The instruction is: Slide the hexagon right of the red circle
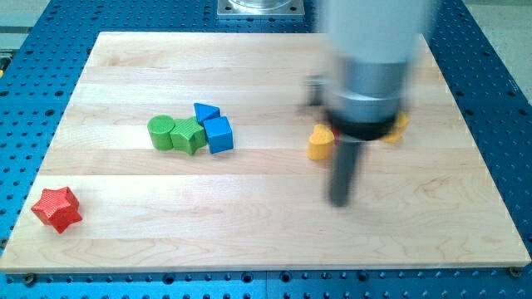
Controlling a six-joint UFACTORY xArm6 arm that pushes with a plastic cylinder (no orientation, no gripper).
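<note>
Count on the wooden tabletop [249,224]: two green blocks [162,131] [189,135], two blue blocks [206,112] [219,134], two yellow blocks [319,144] [397,128], one red star block [56,208].

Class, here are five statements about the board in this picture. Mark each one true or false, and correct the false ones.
1. The red star lies near the view's bottom left corner of the board. True.
2. The blue cube touches the green blocks. True: it sits against the green block, which is beside the green cylinder.
3. My tip is pressing on the red star. False: it is far off, towards the view's right, just below a yellow block.
4. The blue triangle lies alone at the view's bottom. False: it sits just above the blue cube.
5. A red circle shows plainly. False: none can be seen; the arm hides part of the board.
</note>
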